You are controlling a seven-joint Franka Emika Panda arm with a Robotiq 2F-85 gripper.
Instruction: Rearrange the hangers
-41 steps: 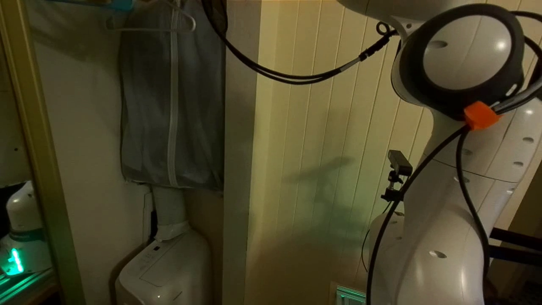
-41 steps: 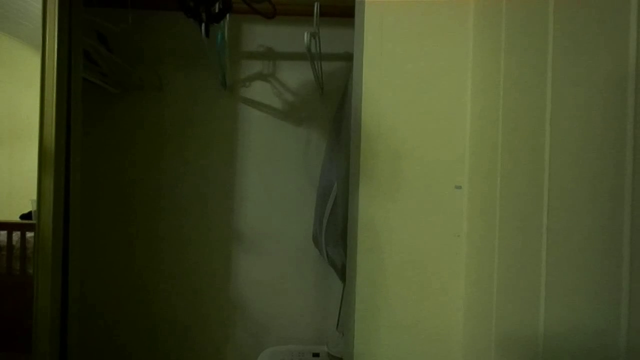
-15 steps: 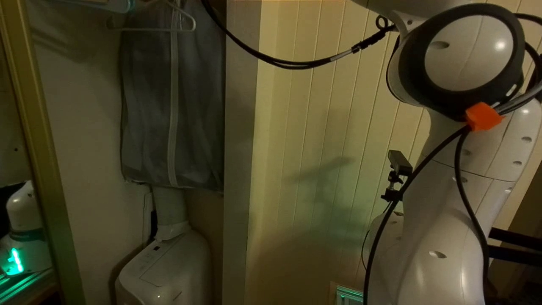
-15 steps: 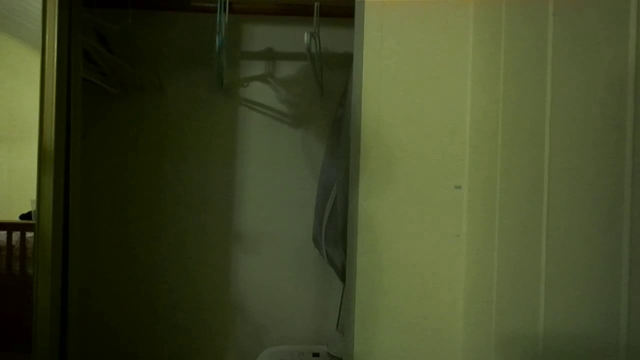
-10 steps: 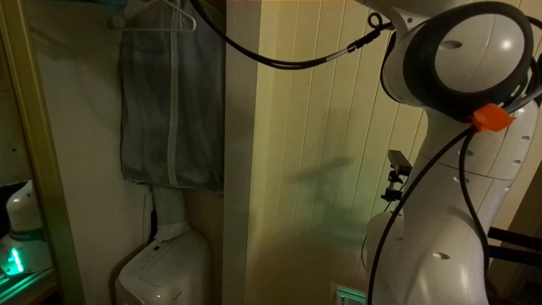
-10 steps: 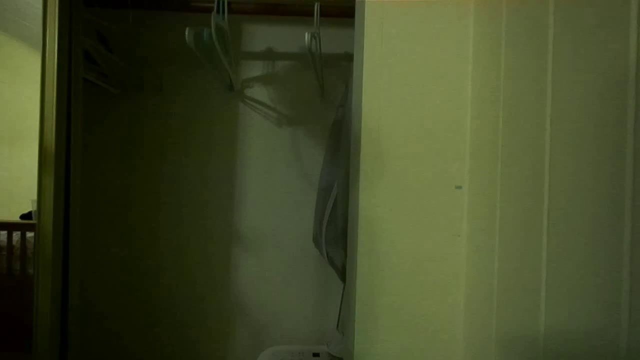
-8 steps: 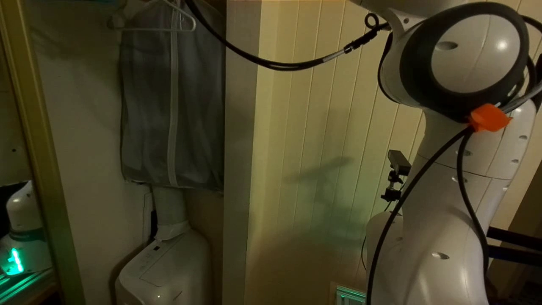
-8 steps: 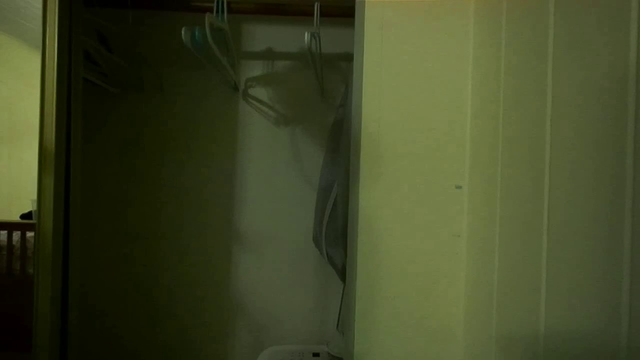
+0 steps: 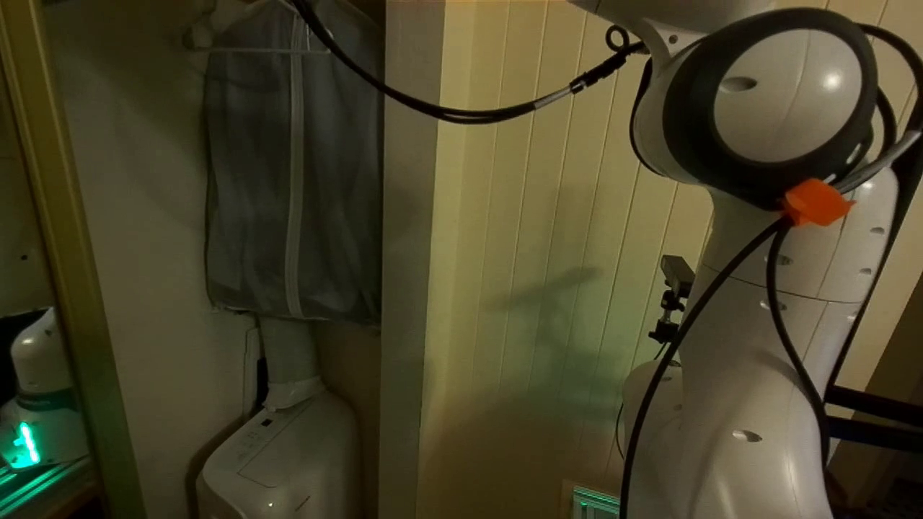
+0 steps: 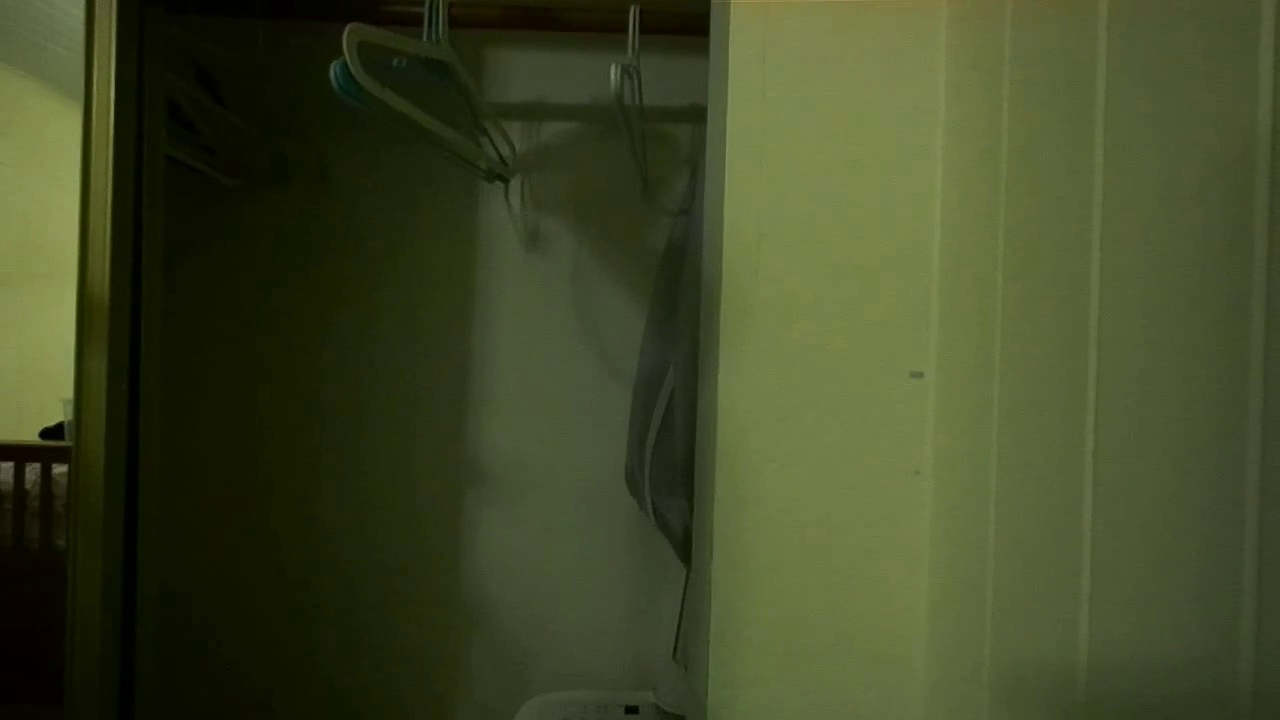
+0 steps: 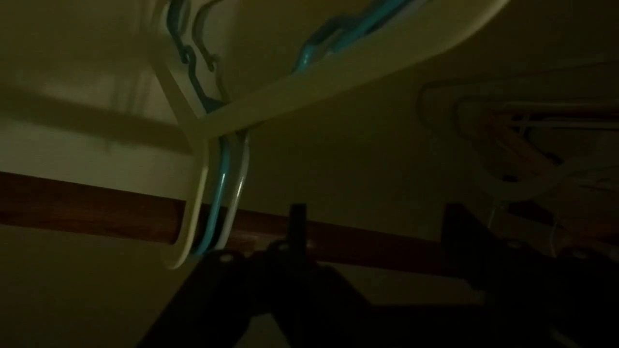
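Observation:
In the wrist view my gripper (image 11: 376,210) stands open, its dark fingers well apart with no hanger between them. Just left of it, a cream hanger (image 11: 290,101), a blue hanger (image 11: 218,191) and a white hanger (image 11: 237,188) hang close together by their hooks from the red-brown rod (image 11: 96,208). More hangers (image 11: 561,124) show dimly beyond the right finger. An exterior view has the same group, a pale hanger (image 10: 400,100) in front, turned at an angle; thin hangers (image 10: 628,120) hang apart to its right. Both exterior views leave the gripper out.
A grey garment bag (image 9: 252,180) hangs behind a pale hanger (image 9: 245,50). Below it stands a white appliance (image 9: 288,461) with a hose. A wall edge (image 9: 407,216) borders the closet, and black cables (image 9: 461,114) sag from the arm (image 9: 757,389) across it.
The grouped hangers have turned from edge-on, their near ends swinging left. The blue piece at an exterior view's top left has gone out of sight. Arm and cable have shifted slightly left.

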